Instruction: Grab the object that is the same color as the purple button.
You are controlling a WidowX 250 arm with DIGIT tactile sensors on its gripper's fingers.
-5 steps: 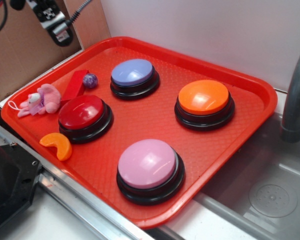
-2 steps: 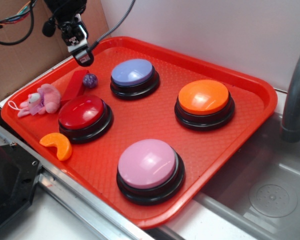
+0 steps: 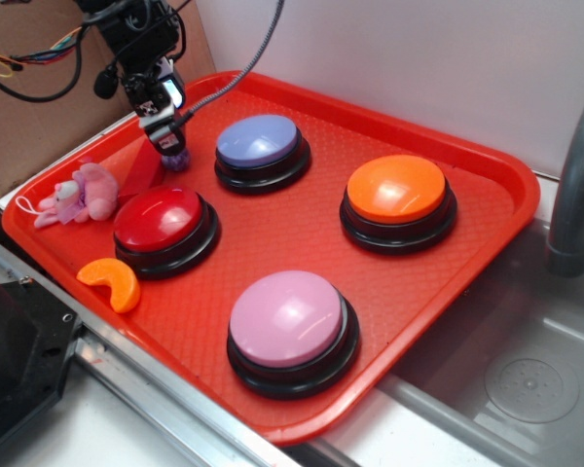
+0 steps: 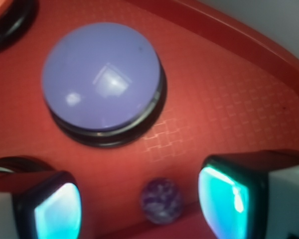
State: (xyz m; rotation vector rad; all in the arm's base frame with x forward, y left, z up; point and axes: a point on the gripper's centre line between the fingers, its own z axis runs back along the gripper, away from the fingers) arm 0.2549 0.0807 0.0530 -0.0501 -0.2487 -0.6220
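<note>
No readable text, labels, brands, numbers or signs anywhere in either view, dome buttons plain-topped, red tray [image 3: 487,209] unmarked, black-and-white patterned patch on the gripper [image 3: 168,141] too small to make out

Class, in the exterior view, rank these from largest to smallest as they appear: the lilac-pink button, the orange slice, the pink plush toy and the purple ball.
1. Lilac-pink button, nearest the camera.
2. Pink plush toy and orange slice: look alike, not ranked.
3. Purple ball, partly hidden by the gripper.
</note>
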